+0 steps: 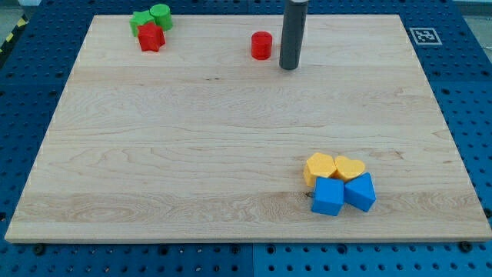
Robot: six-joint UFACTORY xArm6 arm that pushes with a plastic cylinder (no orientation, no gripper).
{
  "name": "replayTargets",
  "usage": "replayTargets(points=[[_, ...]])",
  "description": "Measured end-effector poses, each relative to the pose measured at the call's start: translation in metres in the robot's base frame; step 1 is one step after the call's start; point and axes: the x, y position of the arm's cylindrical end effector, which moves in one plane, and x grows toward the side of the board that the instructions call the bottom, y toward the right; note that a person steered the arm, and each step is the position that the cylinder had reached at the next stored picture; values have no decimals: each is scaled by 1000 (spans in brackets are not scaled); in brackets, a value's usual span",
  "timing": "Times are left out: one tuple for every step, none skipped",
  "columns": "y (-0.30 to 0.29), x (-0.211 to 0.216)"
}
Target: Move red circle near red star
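The red circle [261, 45] stands near the board's top edge, a little right of centre. The red star [151, 37] sits at the view's top left, touching a green star [141, 21] and a green circle [161, 15] just above it. My tip [288, 66] is on the board just to the right of the red circle, a small gap between them. The rod rises out of the view's top.
A cluster sits at the view's lower right: a yellow hexagon [319, 166], a yellow heart [349, 168], and two blue blocks [328, 197] [360, 192]. The wooden board [231, 138] lies on a blue pegboard. A marker tag [423, 35] sits beyond the top right corner.
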Motion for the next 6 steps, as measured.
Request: replayTargets(points=[[-47,-22],[-138,-35],[-172,-42],[-114,-21],[-55,-22],[-47,-67]])
